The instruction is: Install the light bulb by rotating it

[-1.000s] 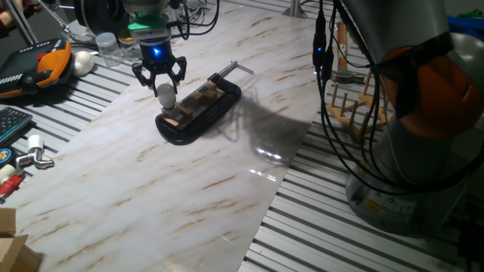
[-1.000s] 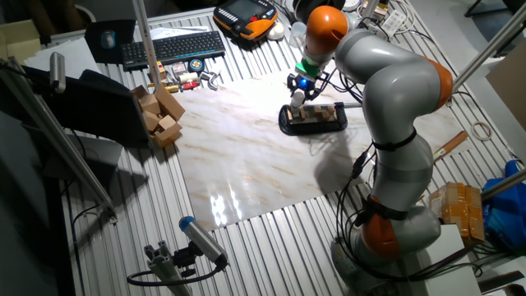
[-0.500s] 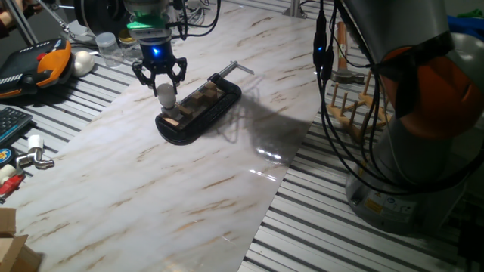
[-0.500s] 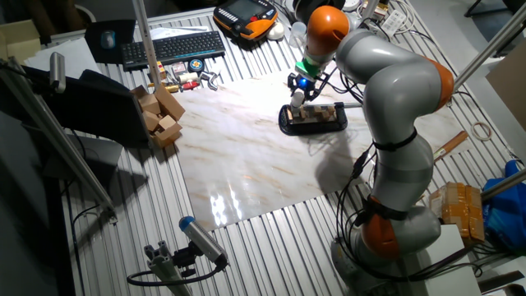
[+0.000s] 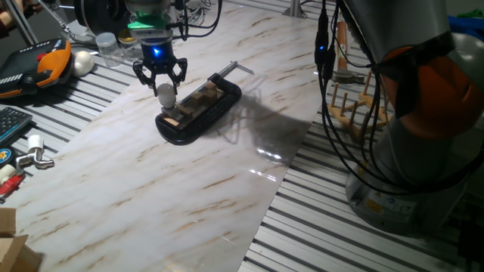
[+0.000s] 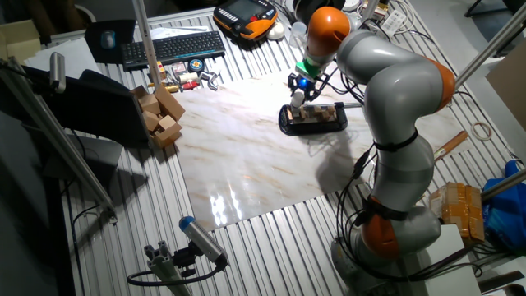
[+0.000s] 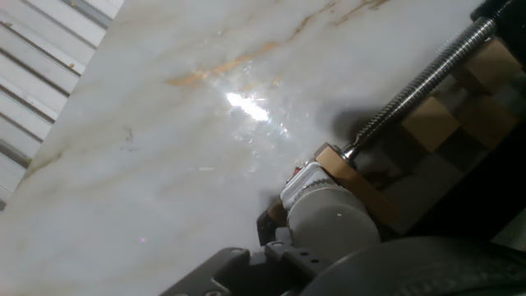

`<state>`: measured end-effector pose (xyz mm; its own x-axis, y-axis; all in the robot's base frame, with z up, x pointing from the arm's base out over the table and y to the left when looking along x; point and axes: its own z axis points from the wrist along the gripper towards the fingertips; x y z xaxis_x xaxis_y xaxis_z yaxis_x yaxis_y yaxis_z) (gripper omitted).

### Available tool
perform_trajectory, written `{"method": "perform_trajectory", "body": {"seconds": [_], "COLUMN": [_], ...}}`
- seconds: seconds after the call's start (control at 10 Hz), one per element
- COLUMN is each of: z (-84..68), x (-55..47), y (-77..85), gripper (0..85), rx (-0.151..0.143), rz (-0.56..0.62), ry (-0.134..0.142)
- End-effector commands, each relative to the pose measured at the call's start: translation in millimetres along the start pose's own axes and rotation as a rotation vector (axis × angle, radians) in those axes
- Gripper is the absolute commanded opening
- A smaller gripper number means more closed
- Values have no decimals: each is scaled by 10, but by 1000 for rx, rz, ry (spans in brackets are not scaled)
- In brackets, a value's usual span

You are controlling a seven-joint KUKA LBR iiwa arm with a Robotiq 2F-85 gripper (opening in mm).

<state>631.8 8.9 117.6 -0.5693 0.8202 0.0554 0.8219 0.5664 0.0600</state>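
The light bulb (image 5: 165, 94) is a small frosted white globe standing upright at the near end of the black clamp (image 5: 203, 108), which holds wooden blocks. My gripper (image 5: 161, 81) hangs straight above the bulb with its black fingers curled in around the top of the globe, shut on it. In the other fixed view the gripper (image 6: 300, 89) sits over the bulb (image 6: 297, 99) at the clamp's left end (image 6: 316, 119). In the hand view the bulb's white dome (image 7: 333, 224) is right below the hand, next to the clamp's screw rod (image 7: 415, 86).
The clamp lies on a marble board (image 5: 174, 174). An orange pendant (image 5: 45, 64), a white egg-shaped ball (image 5: 82, 62) and clear jars (image 5: 106, 45) lie to the back left. A wooden peg rack (image 5: 352, 106) stands at the right. The keyboard (image 6: 173, 47) and wood blocks (image 6: 160, 111) are further off.
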Motion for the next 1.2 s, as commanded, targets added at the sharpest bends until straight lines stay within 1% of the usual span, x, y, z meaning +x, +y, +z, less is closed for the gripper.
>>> {"method": "perform_trajectory", "body": {"seconds": [0.0, 0.1, 0.2, 0.3, 0.5, 0.6, 0.7, 0.8, 0.9, 1.0, 1.1], "z": [-3, -2, 0, 5, 5, 4, -8, -29, -69, -129, -189], "x": [0, 1, 2, 2, -1, -3, -5, -8, -15, -30, -42], "y": [2, 3, 2, 0, -4, -5, -4, -8, -16, -22, -38], "gripper": [340, 510, 510, 680, 680, 850, 850, 850, 850, 850, 850], "rx": [-1, -2, -10, -18, -21, -26, -27, -26, -28, -18, -16], "rz": [-1, -13, -8, -5, -7, -16, -33, -69, -133, -222, -340], "ry": [0, 2, -3, -7, -17, -24, -27, -38, -59, -77, -93]}}
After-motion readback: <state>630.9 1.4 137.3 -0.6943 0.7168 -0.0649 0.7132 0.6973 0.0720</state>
